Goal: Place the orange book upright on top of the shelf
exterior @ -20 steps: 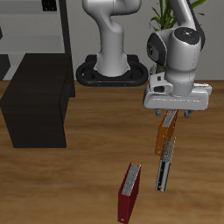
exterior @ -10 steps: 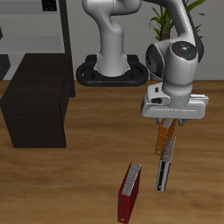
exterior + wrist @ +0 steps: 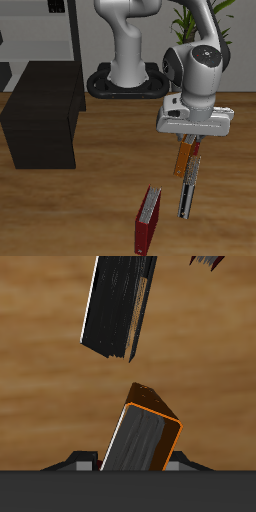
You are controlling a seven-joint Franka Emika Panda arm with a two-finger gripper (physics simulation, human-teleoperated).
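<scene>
The end effector (image 3: 190,141) pinches the orange book (image 3: 184,159) above the table (image 3: 90,200), well apart from the black shelf (image 3: 40,115).

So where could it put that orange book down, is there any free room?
The shelf has a bare flat top. Bare wood also lies between it and the dark red book. It is crowded under the gripper, where the orange book hangs above the black-and-grey book.

Shelf (image 3: 42,110) top flat, bare. Open tabletop (image 3: 100,170) between it and gripper (image 3: 189,147). Black-and-grey book (image 3: 188,195) just below gripper; dark red book (image 3: 148,222) nearer front edge.
</scene>
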